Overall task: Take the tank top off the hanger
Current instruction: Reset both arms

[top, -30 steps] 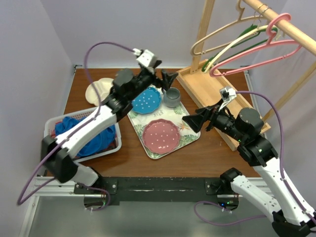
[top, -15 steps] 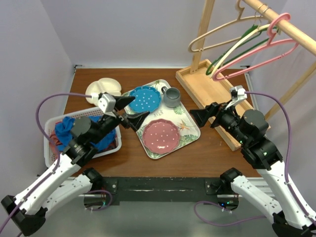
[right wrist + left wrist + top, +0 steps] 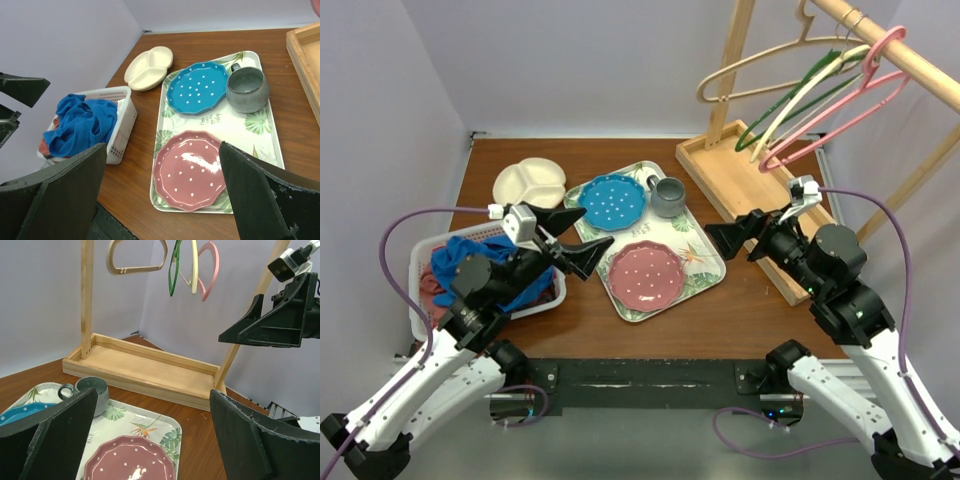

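Top external: left gripper (image 3: pixel 598 225) and right gripper (image 3: pixel 732 228) gape empty (hangers (image 3: pixel 194 265) bare), seemingly because the blue garment (image 3: pixel 470 262) lies in the basket (image 3: pixel 124 127).

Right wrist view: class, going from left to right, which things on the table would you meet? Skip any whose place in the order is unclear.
white basket → cream divided dish → blue dotted plate → grey mug → wooden rack base
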{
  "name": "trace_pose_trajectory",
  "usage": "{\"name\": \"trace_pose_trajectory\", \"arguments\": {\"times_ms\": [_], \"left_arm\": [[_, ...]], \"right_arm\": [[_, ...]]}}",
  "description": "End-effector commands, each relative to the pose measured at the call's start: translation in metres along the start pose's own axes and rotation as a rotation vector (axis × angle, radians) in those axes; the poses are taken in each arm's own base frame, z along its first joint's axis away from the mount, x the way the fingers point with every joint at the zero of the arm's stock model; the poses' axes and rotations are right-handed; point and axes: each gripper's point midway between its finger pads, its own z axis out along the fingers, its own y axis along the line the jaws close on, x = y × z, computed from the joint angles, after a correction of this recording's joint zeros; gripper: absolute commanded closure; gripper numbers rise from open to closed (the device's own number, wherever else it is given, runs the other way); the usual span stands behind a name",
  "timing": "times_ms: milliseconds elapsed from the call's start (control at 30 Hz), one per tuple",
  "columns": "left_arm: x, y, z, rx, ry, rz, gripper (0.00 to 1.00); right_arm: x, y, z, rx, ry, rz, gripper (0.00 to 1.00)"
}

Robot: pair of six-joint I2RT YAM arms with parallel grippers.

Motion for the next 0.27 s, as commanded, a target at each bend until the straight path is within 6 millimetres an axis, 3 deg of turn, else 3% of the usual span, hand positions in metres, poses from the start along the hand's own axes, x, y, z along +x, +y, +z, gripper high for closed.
{"name": "trace_pose_trajectory", "arguments": {"times_ms": [0,233], "left_arm": [[-0.0068,-0.0055,0.0002,0.024,-0.031,-0.02,0.0],[-0.0052,-0.0038,-0.0016,0.016,-0.03,-0.018,0.0]], "right_arm": [[-0.0085,0.006,-0.0041,-0.018,-0.033,0.016,0.01],[-0.0149,0.0066,-0.0079,-0.012,-0.053,0.001,0.01]]}}
